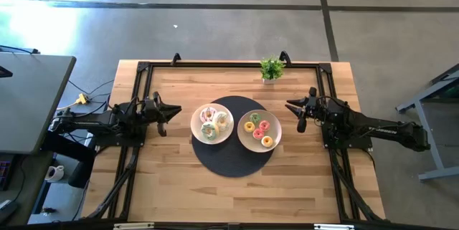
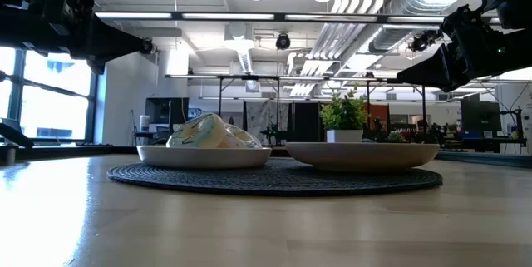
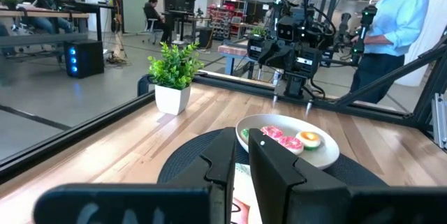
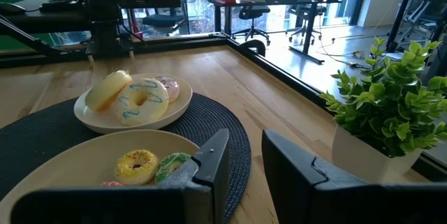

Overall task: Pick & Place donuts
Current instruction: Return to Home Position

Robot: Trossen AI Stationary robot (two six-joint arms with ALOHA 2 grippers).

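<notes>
Both my hands are empty right now. My left gripper (image 3: 242, 144) hangs above the table (image 1: 215, 194) just off the left side of the mat (image 1: 222, 160). Its fingers are only a narrow crack apart, with nothing between them. My right gripper (image 4: 246, 140) mirrors it off the right side, fingers a bit wider, also holding nothing. I reckon I'm just parked clear of the plates, since I can't see any donut off a plate.

On the mat between my hands, the white plate (image 1: 196, 131) on my left carries the larger donuts (image 4: 142, 100), bunched up and touching, one leaning on another. The light brown plate (image 1: 244, 138) right beside it has the small donuts (image 1: 259, 128) lying flat: green, pinks, yellows.

Farther back a little potted plant (image 1: 271, 69) stands by the table's rear edge. Way beyond that there's a person (image 3: 398, 15) in a light blue shirt.
</notes>
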